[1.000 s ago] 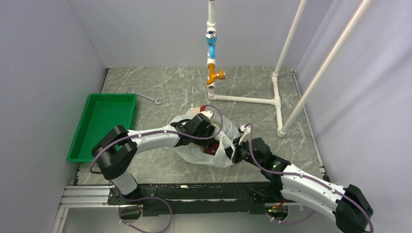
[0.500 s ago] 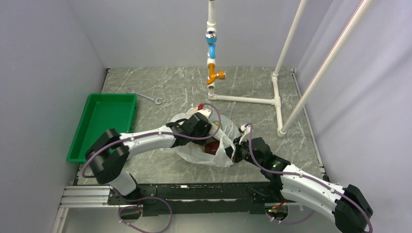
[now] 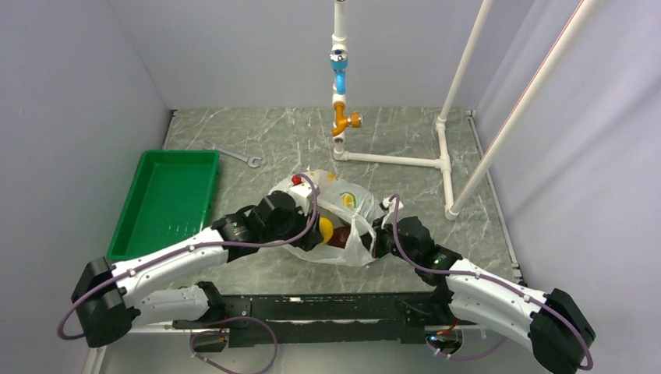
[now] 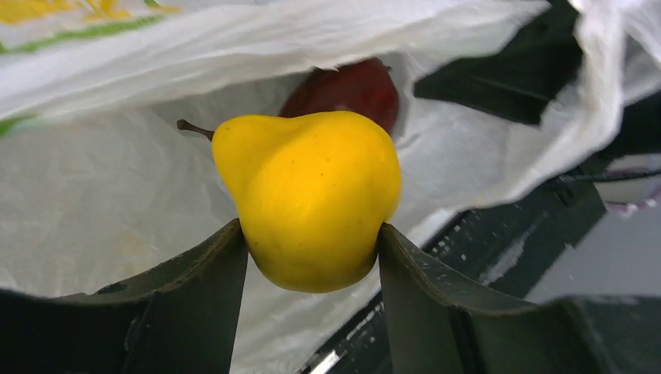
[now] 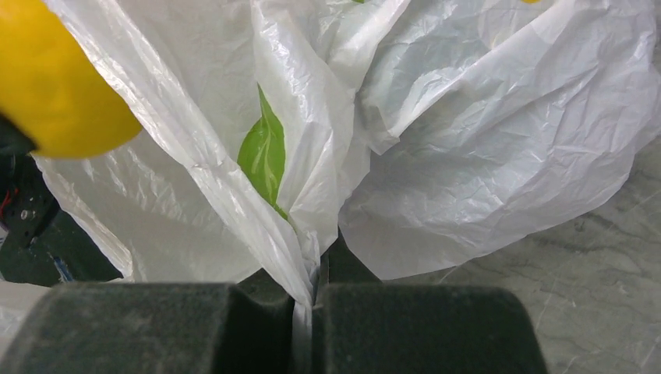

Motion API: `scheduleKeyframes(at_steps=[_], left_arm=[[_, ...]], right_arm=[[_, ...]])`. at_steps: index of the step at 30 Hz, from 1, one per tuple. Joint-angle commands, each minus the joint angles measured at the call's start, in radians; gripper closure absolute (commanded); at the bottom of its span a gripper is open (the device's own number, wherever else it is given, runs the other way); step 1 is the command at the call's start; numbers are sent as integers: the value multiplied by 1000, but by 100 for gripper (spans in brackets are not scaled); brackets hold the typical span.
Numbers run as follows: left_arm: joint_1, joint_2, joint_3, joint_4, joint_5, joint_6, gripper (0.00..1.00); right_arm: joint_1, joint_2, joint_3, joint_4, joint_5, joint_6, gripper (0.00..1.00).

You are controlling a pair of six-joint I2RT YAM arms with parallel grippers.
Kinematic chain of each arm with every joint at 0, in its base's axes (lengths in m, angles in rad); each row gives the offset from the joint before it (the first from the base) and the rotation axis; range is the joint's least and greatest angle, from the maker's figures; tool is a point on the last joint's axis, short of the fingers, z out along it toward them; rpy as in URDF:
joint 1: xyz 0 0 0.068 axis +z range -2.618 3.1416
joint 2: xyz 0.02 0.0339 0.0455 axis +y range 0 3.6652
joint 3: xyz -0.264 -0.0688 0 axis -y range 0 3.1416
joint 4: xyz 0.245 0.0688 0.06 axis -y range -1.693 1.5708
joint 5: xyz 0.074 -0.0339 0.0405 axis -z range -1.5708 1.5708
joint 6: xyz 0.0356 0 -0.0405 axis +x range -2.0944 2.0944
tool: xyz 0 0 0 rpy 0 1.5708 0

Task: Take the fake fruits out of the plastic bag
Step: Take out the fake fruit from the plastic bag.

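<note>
The white plastic bag [image 3: 343,204] with fruit prints lies mid-table; it also fills the right wrist view [image 5: 483,148]. My left gripper [image 3: 318,235] is shut on the yellow fruit [image 3: 325,231], a pear-shaped one with a short stem, seen close in the left wrist view [image 4: 308,195] between the fingers [image 4: 195,304] at the bag's mouth. The dark red fruit [image 4: 347,89] lies inside the bag behind it, and shows from above too [image 3: 341,238]. My right gripper [image 3: 376,238] is shut on the bag's edge [image 5: 308,273], holding it up.
A green tray [image 3: 164,199] stands at the left. A metal wrench [image 3: 234,155] lies to the right of it, by its back corner. A white pipe frame [image 3: 444,160] with a blue and orange valve [image 3: 339,93] stands at the back right.
My left arm has pulled back toward the near left, drawing the yellow fruit out to the bag's mouth. The bag's top has flattened. The right gripper stays put on the bag.
</note>
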Motion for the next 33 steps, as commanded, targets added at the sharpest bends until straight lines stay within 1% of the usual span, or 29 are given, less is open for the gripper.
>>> scheduleKeyframes(at_steps=[1,3,8,11,14,17,19,20,23,25,28,33], left_arm=[[-6,-82,-18,-30,156,-2,70],[-4,-124,-37,-23,205,2,72],[-4,-252,-72,78,331,-5,74],[-4,-288,-38,81,341,4,76],[-5,-308,23,50,320,33,80],[-6,-330,87,0,254,58,88],[-3,-347,125,-49,158,71,88],[-4,-356,141,-75,110,78,90],[5,-390,191,-143,-64,93,100],[24,-412,222,-189,-165,96,100],[84,-439,261,-214,-202,101,100],[186,-492,296,-255,-304,84,100]], right_arm=[[-9,-11,43,52,1,-31,100],[-14,-6,56,36,3,-33,100],[-19,-2,58,43,-6,-31,100],[-20,-2,61,40,-15,-25,100],[-20,-4,60,41,-17,-27,100],[-21,1,64,44,-26,-22,100],[-20,3,70,44,-41,-22,100],[-21,3,72,41,-43,-22,100],[-20,-7,75,27,-41,-23,100],[-20,-15,73,26,-46,-16,100],[-20,-15,61,44,-57,-5,100],[-21,14,59,71,-64,0,100]])
